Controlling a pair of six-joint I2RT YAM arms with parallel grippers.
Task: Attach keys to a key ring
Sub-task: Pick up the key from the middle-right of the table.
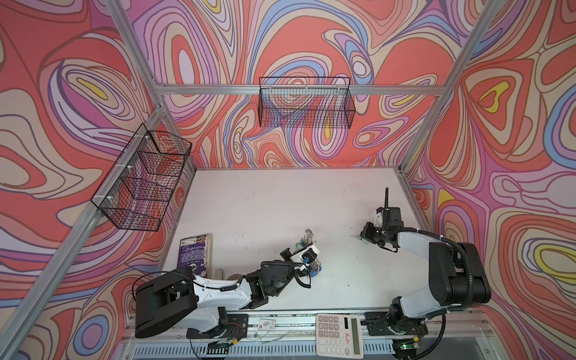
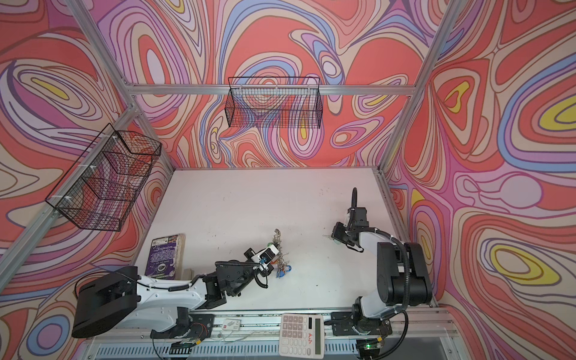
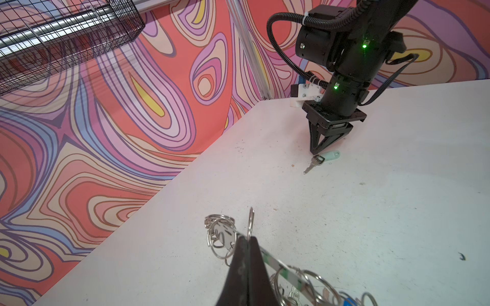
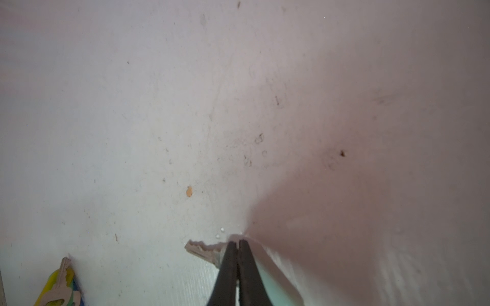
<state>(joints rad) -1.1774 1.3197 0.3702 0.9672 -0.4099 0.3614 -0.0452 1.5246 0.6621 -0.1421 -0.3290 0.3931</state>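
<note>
Silver key, pale tag: the mint-tagged key [image 3: 313, 163] lies flat on the white table [image 3: 384, 212], well apart from the key ring; its blade points away from its oval tag.
Right gripper [image 3: 315, 152]: tips down on the table at the key's head, fingers pressed together. In the right wrist view they meet just where the key joins the tag, and the contact itself is hidden behind them. It appears to be a pinch on the head or its little split ring.
Left gripper [image 3: 248, 239]: pressed together on the flat rim of the key ring [image 3: 275, 261], which it presents tilted. Free small split rings [image 3: 218, 235] fringe one end, and tagged keys [image 2: 283, 273] already hang at the other.
Step in hand (judged): lifting the last loose key for transfer to the ring.
Technique: raise the right gripper slowly and straight up, and confirm that key and tag leave the table together before travelling. If the hold is on the split ring, expect the key to dangle and swing, so let it settle first. Approach the free split rings, not the crowded end, with the ring held steady.
Risk: thin metal on a smooth board can slip out of a shallow pinch. A dragged tag is the sign to set down and grip again.
</note>
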